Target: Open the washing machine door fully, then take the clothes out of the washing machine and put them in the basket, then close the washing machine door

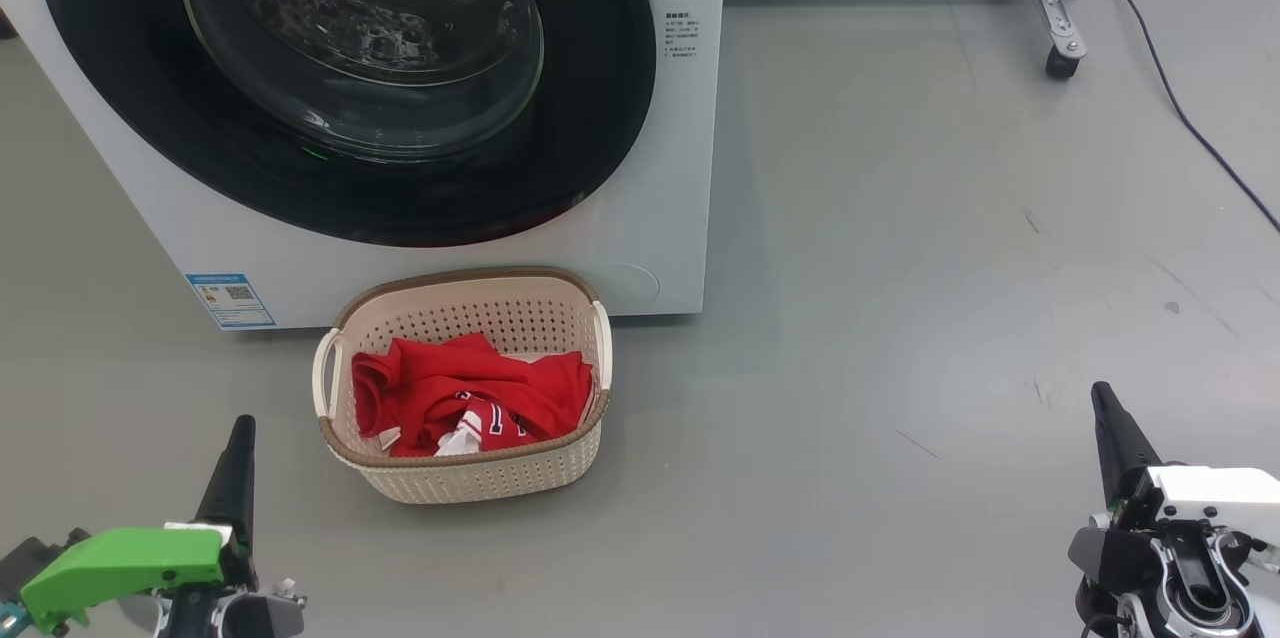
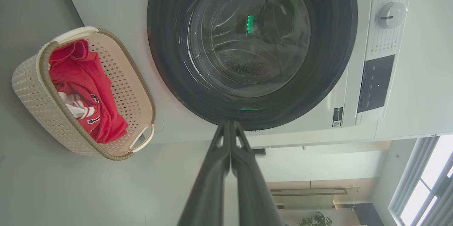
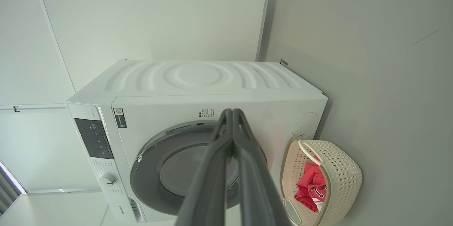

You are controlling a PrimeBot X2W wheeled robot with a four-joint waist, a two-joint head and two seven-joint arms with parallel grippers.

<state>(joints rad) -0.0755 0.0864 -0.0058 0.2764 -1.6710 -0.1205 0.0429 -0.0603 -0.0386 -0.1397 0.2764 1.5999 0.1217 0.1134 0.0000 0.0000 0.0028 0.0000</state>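
Note:
The white washing machine (image 1: 660, 248) fills the upper left of the head view, and its black-rimmed glass door (image 1: 350, 68) lies shut flat against the front. On the floor just before it stands the cream basket (image 1: 465, 483), holding the red clothes (image 1: 470, 398) with white trim. My left gripper (image 1: 240, 428) is shut and empty at the lower left, a short way left of the basket. At the lower right my right gripper (image 1: 1100, 393) is shut and empty, far from the basket. The left wrist view shows the door (image 2: 247, 41), basket (image 2: 32, 91) and clothes (image 2: 88, 84); my left gripper (image 2: 230, 124) points at the door's rim.
Grey floor spreads to the right of the machine. A white cabinet on a metal leg with a caster (image 1: 1060, 63) stands at the back right, and a dark cable (image 1: 1190, 118) runs along the floor there. The machine's dial (image 2: 391, 15) and control panel (image 2: 375, 82) show beside the door.

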